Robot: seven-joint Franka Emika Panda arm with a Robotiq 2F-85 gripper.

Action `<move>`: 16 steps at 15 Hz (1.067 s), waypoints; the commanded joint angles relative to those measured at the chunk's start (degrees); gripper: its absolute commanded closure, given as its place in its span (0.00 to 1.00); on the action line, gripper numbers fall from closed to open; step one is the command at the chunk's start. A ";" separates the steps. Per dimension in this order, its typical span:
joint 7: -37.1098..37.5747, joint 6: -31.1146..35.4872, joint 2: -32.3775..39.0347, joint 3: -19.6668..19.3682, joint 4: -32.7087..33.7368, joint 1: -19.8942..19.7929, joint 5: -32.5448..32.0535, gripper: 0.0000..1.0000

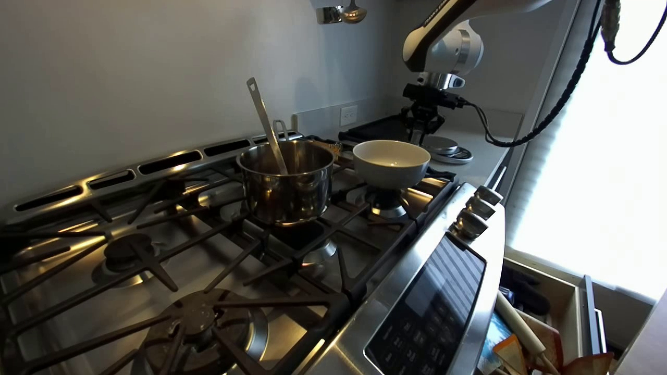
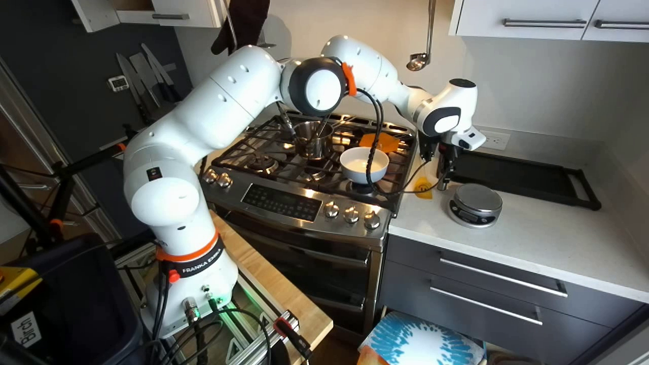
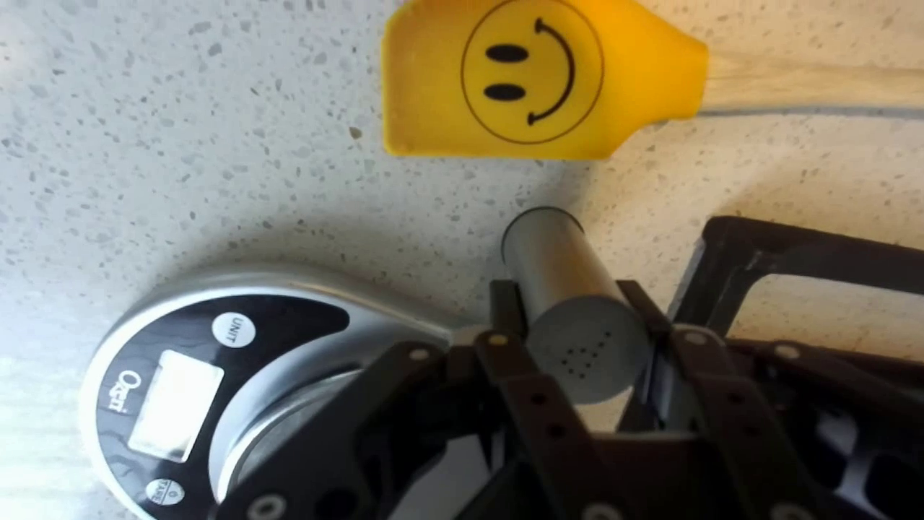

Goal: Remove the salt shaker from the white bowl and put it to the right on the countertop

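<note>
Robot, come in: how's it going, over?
Gripper closed on salt shaker. It's out of the white bowl, at the countertop; touchdown unclear. Possible obstacles nearby: yellow spatula, kitchen scale.

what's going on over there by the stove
A Franka arm is handling a grey salt shaker, with its jaws apparently closed on it. The shaker is out of the white bowl, which sits on the stove, and is down near the countertop, between the yellow smiley-face spatula and the kitchen scale. I can't tell whether its base touches the surface.
</note>
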 commanded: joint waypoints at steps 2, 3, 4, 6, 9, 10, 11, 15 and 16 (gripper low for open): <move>3.16 -3.57 2.61 -0.54 4.73 -0.29 -0.76 0.34; 3.29 -3.47 2.60 -0.45 4.90 -0.33 -0.66 0.25; 3.35 -3.23 1.95 -0.48 4.60 -0.18 -0.72 0.18; 3.32 -3.33 0.07 -0.84 3.20 0.50 -0.53 0.02; 1.22 -3.24 -4.36 -0.55 -1.25 1.37 -0.67 0.00; -1.12 -4.48 -6.20 0.30 -3.00 1.24 -0.46 0.00; -4.65 -6.21 -8.42 1.17 -5.51 1.11 -0.52 0.00; -15.75 -9.57 -17.15 3.52 -16.29 0.53 -0.89 0.00; -18.33 -9.62 -19.29 3.93 -18.85 0.74 -0.93 0.00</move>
